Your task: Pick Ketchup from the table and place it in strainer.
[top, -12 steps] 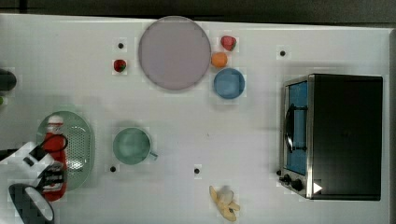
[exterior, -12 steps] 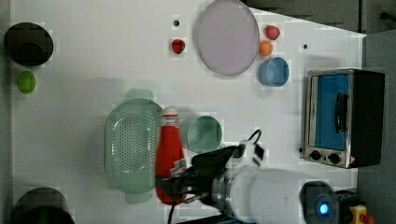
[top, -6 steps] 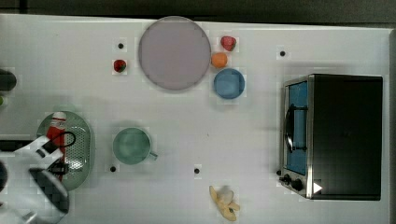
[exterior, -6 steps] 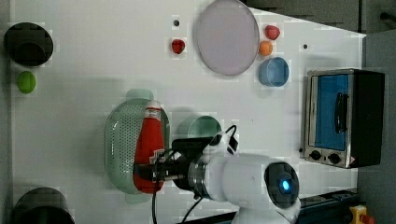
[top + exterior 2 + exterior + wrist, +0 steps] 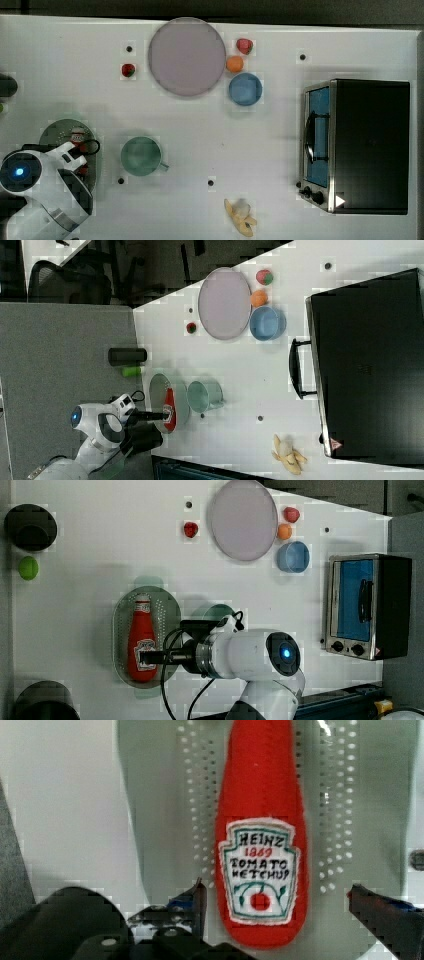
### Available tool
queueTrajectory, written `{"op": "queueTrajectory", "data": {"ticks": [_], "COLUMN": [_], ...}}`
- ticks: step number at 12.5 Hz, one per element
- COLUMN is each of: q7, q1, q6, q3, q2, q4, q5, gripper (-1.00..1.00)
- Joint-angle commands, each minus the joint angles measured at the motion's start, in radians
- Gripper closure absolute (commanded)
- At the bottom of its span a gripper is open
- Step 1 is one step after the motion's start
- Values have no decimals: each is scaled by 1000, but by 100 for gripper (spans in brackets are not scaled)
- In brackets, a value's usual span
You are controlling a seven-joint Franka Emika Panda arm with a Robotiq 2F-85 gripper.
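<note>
The Ketchup point(image 5: 141, 640), a red bottle with a white cap and a white label, lies flat inside the pale green strainer point(image 5: 169, 611), cap toward the left view's top. My gripper point(image 5: 145, 656) hovers over the bottle's label end and is open. In the wrist view the Ketchup point(image 5: 260, 820) rests on the perforated strainer point(image 5: 160, 795), and one of the fingers point(image 5: 199, 896) stands on each side of it with a gap, the gripper point(image 5: 277, 895) holding nothing. The arm covers part of the strainer point(image 5: 55, 132) in the top view.
A green mug point(image 5: 141, 156) stands right beside the strainer. Further off are a lilac plate point(image 5: 186, 56), a blue bowl point(image 5: 245, 89), a toaster oven point(image 5: 360, 145) and a banana point(image 5: 241, 217). Two black cylinders point(image 5: 30, 525) point(image 5: 42, 702) flank the left view's left edge.
The gripper carried the Ketchup from the strainer's rim in over the basket, laid it down and opened, letting it go. The bottle now lies inside.
</note>
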Motion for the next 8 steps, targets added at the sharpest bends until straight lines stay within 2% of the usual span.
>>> {"op": "queueTrajectory", "data": {"ticks": [1, 5, 8], "q7": [78, 78, 73], "q1": [-52, -159, -235], "q6": [5, -91, -247], "q3": [14, -12, -113], "q2": [-133, -303, -445], "q4": [30, 41, 54], "q5": [17, 30, 30], "gripper": [-100, -100, -100]}}
